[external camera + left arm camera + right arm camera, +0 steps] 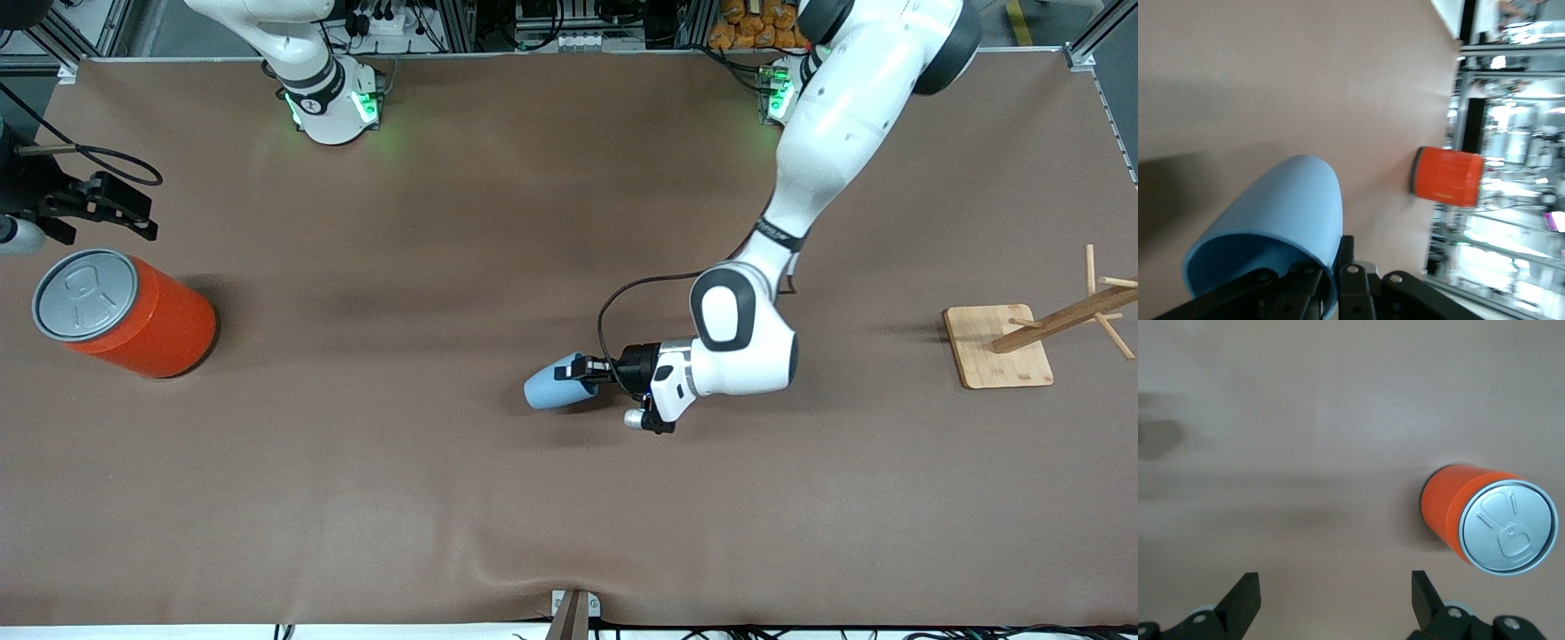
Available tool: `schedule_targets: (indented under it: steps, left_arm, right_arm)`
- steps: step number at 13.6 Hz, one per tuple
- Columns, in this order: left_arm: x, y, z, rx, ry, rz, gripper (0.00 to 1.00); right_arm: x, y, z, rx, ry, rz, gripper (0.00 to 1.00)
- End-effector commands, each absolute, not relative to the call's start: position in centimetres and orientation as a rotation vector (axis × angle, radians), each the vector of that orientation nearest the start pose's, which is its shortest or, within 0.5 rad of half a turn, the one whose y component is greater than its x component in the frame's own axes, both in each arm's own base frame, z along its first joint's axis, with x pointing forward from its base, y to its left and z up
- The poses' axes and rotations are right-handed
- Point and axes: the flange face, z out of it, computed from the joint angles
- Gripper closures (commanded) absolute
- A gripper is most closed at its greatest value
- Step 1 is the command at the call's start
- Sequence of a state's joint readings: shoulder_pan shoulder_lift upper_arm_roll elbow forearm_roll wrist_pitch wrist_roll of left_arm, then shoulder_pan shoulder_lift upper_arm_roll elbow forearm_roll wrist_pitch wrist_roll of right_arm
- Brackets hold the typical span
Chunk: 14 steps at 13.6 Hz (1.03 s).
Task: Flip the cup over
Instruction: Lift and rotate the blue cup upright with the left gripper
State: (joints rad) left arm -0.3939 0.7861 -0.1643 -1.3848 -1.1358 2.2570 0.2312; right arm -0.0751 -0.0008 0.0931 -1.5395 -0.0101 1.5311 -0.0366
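The wide brown counter (444, 498) spreads under both my arms. Toward my right arm's end of it stands the big orange cylindrical can with a grey pull-tab lid (124, 313), upright. Toward my left arm's end sits a pale wooden square base carrying a slanted peg rack (1000, 347), well apart from everything else.

My left arm reaches down to the middle of the counter, its wrist turned sideways. My left claw (582, 371) is clamped on the rim of the small light-blue tapered plastic cup (556, 384): one finger is inside the mouth, the other outside on the wall. The cup lies sideways, its closed end pointing toward the can and its open mouth toward my wrist. It is held above the counter, though I cannot tell how far.

My right claw (93, 206) waits in the air above the counter beside the can, its fingers (1245, 600) spread wide apart with nothing between them.
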Motion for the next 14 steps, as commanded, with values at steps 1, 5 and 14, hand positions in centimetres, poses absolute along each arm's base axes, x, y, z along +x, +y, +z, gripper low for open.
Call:
schedule_targets:
  steps: [1, 5, 14]
  left_arm:
    - [64.1, -35.9, 34.9, 2.381, 0.005, -0.067, 1.0]
    - [63.7, -31.0, 36.0, 2.7, -0.181, -0.213, 1.0]
    - [53.8, -49.7, 32.5, 2.978, -0.253, -0.234, 1.0]
  right_arm:
    - [55.9, 0.9, 63.5, -3.151, -0.11, -0.002, 0.0]
    - [56.3, 1.1, 62.9, -3.141, -0.096, -0.012, 0.0]
    - [54.9, 0.7, 61.3, -3.142, 0.07, 0.118, 0.0]
